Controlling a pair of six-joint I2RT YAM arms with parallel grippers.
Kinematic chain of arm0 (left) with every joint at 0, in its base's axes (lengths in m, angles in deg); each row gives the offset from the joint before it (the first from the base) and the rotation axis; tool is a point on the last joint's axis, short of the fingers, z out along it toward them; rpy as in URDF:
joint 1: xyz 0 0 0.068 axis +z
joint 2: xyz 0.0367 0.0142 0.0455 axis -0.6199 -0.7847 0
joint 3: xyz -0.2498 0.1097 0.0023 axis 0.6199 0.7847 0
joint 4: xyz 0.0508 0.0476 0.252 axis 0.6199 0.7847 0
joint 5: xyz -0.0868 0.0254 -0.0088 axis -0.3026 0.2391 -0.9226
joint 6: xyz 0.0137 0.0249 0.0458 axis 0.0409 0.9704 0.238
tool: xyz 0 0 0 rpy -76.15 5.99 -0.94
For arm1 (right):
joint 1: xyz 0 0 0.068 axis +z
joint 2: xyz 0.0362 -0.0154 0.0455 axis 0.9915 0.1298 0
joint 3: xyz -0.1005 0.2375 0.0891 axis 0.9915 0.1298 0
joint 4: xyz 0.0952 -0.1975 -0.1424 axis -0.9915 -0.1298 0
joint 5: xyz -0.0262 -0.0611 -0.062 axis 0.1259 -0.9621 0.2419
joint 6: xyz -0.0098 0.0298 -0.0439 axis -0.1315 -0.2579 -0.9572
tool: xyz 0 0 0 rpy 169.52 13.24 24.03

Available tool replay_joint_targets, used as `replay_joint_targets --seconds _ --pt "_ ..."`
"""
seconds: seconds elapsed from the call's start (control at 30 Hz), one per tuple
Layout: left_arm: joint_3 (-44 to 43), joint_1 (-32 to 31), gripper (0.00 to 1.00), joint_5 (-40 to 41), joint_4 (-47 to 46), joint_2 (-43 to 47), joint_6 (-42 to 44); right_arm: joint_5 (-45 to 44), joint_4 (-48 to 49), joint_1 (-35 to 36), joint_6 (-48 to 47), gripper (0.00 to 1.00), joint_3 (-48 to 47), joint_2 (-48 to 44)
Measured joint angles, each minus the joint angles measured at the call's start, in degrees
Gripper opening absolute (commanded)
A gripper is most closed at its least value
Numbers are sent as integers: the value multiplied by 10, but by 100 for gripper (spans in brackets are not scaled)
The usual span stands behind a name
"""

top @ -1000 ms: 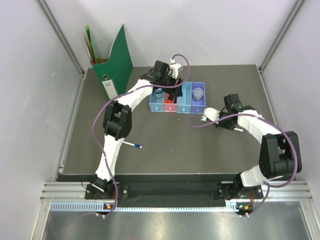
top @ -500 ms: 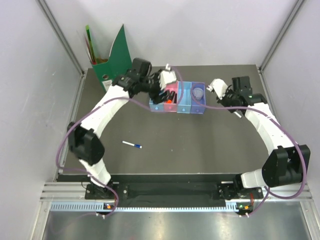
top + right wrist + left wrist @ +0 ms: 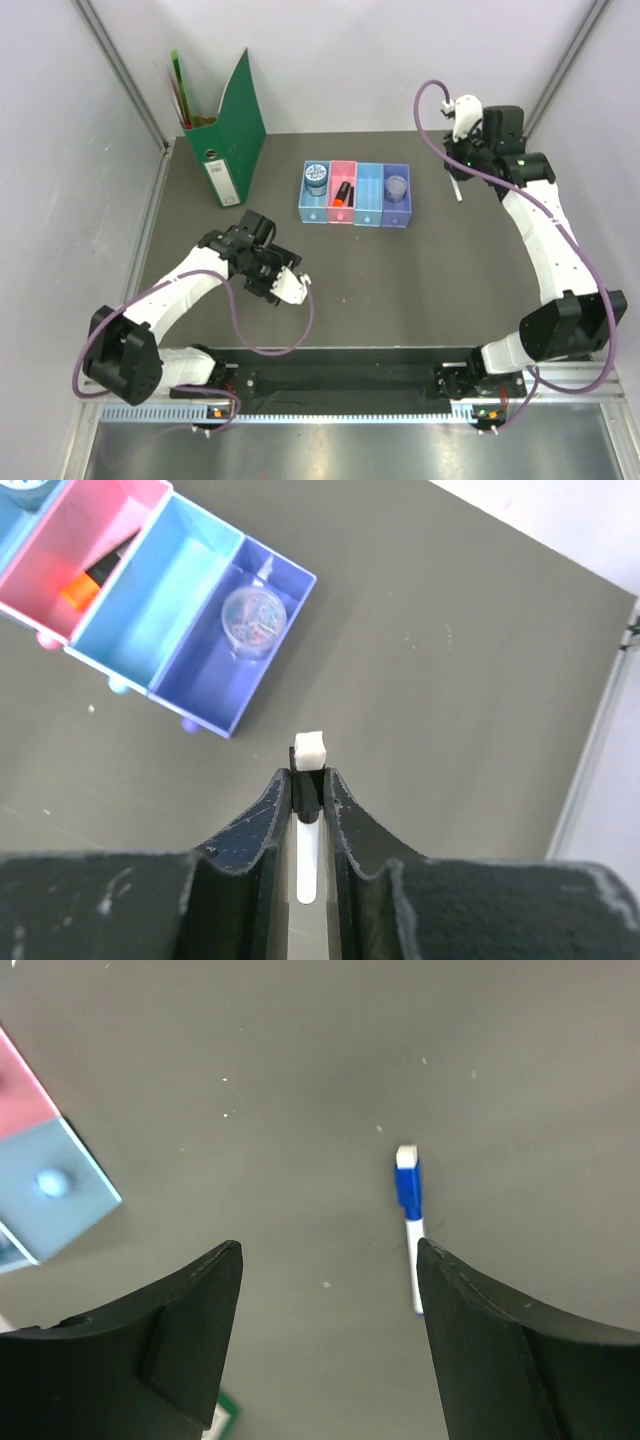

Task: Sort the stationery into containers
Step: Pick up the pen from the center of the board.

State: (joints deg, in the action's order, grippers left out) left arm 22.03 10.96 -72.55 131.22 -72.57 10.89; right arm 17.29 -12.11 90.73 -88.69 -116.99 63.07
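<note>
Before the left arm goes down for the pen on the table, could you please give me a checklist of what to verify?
1. Left gripper open: ok, the jaws stand wide apart with nothing between them.
2. Blue-capped pen lying free on the table: ok.
3. Pen centred in the gap: not ok, it lies close beside one finger.
4. Right gripper secure on its white stick: ok, shut on it.
5. Light blue tray has room: ok, it looks empty.
</note>
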Motion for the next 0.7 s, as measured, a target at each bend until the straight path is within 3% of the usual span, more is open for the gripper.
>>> replay_joint_targets --seconds 0.27,0.7 --pt "-32 0 67 4 8 -70 99 10 -1 0 34 0 -18 30" --pt "-40 0 64 11 33 -123 118 84 41 24 120 0 -136 130"
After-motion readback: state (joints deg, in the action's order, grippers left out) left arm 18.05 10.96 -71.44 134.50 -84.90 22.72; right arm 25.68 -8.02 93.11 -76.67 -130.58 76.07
